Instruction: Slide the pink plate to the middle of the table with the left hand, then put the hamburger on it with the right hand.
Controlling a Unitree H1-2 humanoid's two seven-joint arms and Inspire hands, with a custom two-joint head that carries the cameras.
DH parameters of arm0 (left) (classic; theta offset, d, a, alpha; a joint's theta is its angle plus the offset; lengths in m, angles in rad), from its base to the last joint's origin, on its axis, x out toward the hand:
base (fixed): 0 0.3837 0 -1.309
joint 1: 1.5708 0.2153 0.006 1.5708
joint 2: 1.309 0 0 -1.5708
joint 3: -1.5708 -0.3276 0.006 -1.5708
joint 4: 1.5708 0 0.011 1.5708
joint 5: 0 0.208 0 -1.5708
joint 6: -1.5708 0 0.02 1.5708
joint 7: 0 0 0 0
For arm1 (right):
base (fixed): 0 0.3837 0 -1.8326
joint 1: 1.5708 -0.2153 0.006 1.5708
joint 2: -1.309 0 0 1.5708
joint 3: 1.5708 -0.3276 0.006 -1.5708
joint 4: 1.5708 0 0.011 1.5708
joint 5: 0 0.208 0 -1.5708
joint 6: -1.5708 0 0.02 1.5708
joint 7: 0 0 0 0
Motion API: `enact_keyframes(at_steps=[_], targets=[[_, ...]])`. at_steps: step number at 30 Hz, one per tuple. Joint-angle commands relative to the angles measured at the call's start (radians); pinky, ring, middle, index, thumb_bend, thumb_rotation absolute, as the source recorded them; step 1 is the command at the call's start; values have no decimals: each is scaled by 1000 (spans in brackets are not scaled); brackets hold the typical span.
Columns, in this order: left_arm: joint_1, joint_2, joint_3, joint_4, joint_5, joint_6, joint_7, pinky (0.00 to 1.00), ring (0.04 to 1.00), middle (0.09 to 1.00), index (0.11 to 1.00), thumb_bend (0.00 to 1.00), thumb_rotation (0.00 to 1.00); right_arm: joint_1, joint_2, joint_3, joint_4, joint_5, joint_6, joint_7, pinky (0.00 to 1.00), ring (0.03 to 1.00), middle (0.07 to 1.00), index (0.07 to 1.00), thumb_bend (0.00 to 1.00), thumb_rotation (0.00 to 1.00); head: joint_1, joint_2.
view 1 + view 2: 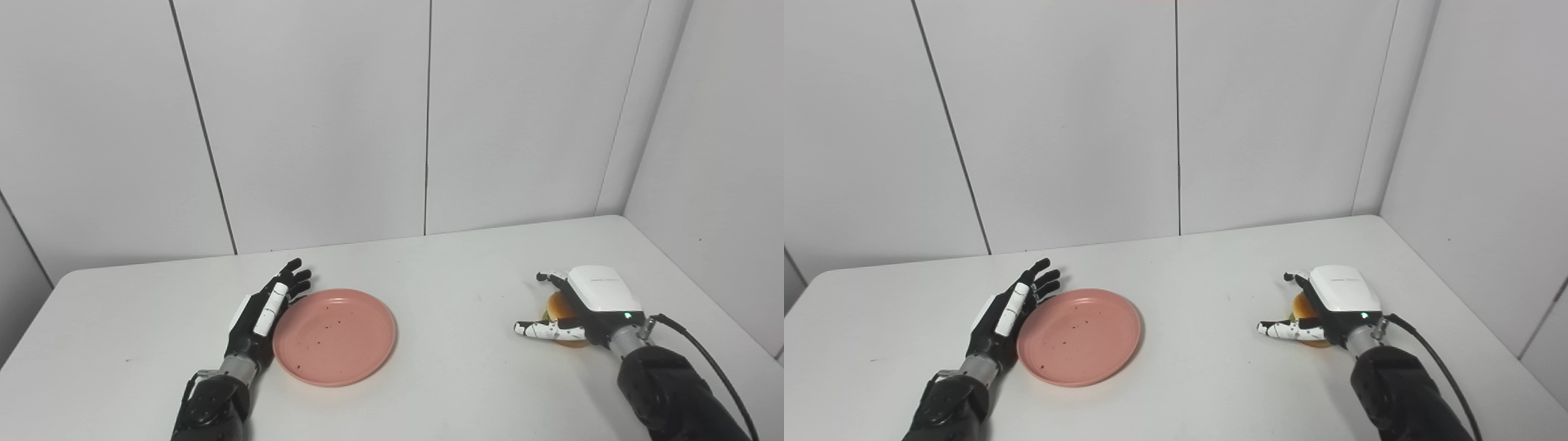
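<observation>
Open left hand (264, 312) flat against plate (334, 335) rim, best pushed low and steadily toward centre; right hand (582, 309) cupped over hamburger (560, 308), grip uncertain.

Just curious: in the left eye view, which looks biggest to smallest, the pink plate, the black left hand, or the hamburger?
1. pink plate
2. left hand
3. hamburger, though the right hand covers most of it, so its full size is unsure.

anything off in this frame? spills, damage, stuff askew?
Only the pink plate: dark specks are scattered across its inside, like crumbs or dirt. It lies flat beside the left hand. The hamburger is mostly hidden under the right hand.
</observation>
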Motion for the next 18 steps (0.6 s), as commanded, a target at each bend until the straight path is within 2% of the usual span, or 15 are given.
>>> enact_keyframes(at_steps=[1, 13, 16, 17, 18], targets=[[26, 16, -1, 17, 2, 12, -2, 855, 889, 867, 875, 861, 815, -36, -33, 6, 5, 0, -1, -41, 755, 789, 804, 784, 771, 854, 3, 0], [35, 16, -2, -2, 1, 21, 2, 841, 886, 867, 870, 862, 810, -75, -49, 63, 126, 34, 1, -91, 775, 793, 797, 785, 781, 861, 11, 2], [36, 15, -4, -4, 4, 21, 4, 839, 885, 867, 870, 861, 814, -80, -49, 68, 156, 53, -13, -122, 717, 762, 778, 771, 775, 815, 14, 2], [36, 15, -4, -3, 5, 20, 5, 841, 886, 868, 870, 861, 815, -81, -47, 67, 170, 61, -23, -142, 679, 744, 769, 763, 772, 796, 14, 2], [37, 15, -5, -3, 7, 20, 6, 842, 887, 868, 869, 860, 816, -82, -43, 66, 186, 71, -36, -172, 595, 694, 741, 741, 767, 755, 14, 2]])
